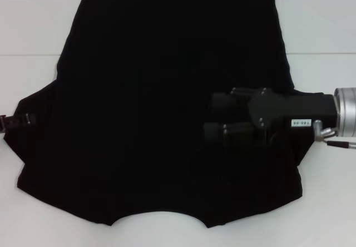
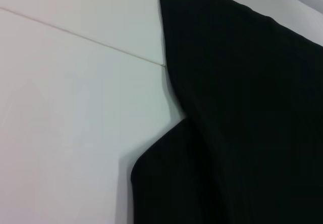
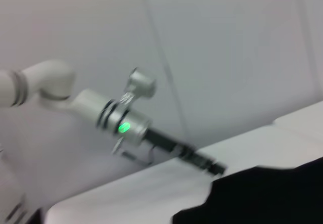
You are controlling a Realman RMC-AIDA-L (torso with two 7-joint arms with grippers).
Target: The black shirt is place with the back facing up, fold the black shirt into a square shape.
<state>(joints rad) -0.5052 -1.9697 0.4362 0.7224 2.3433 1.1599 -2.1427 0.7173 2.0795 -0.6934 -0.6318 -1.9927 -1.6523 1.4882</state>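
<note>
The black shirt (image 1: 150, 108) lies spread flat on the white table (image 1: 33, 24), plain side up, its hem at the far end and its collar notch toward me. My right gripper (image 1: 218, 115) comes in from the right and hangs over the shirt's right half, open, with nothing seen between its fingers (image 1: 221, 99). At the table's left edge my left gripper (image 1: 19, 121) is at the tip of the left sleeve. The right wrist view shows the left gripper (image 3: 212, 167) meeting the shirt (image 3: 262, 193). The left wrist view shows the shirt's side and sleeve (image 2: 242, 118).
A thin seam (image 1: 28, 55) crosses the white table behind the sleeves. Bare table shows left of the shirt (image 2: 75, 108) and beyond its right side (image 1: 328, 24). The left arm (image 3: 121, 123) stretches in low over the table.
</note>
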